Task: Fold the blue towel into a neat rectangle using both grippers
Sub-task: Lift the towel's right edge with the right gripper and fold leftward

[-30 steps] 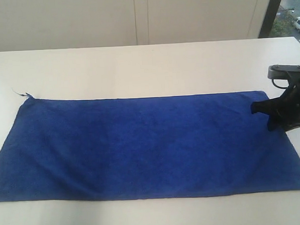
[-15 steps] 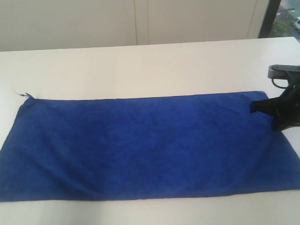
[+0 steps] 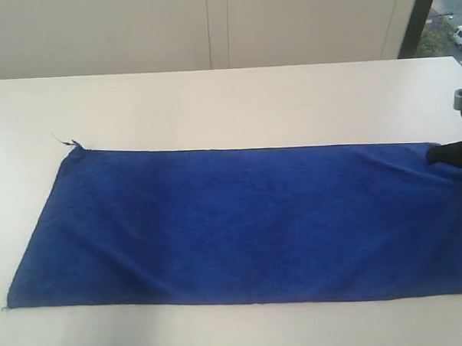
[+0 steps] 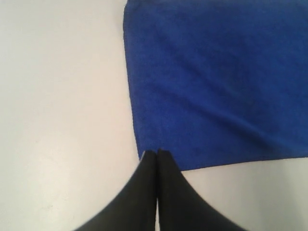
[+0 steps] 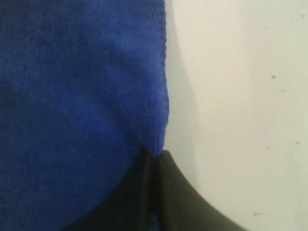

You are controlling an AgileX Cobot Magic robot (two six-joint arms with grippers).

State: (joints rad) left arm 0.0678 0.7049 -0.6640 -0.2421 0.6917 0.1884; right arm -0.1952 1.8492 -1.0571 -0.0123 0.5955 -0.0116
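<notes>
Now, nearest you, your towel (image 3: 241, 218) has slid rightward. Its near left corner, which touched the picture's left border a second ago, sits well inward, with bare table (image 3: 213, 105) beside it. The near edge runs straight, and the right end passes out of view.

It lies as one flat layer, a long rectangle of fuzzy, matte pile with shallow ripples. It looks soft and limp, and it seems to drag easily over the smooth, pale top.

Farther back, the tag (image 3: 65, 140) at the far left corner has travelled right as well. Your right gripper (image 3: 433, 155) has drawn back almost out of frame, jaws pinched on the far right hem, and faint creases fan from there.

Your left gripper (image 4: 157, 152) has its jaws pressed together, tips well above a towel corner. No cloth is caught.

Treat this as a repositioning pull, since no fold has been made yet.
</notes>
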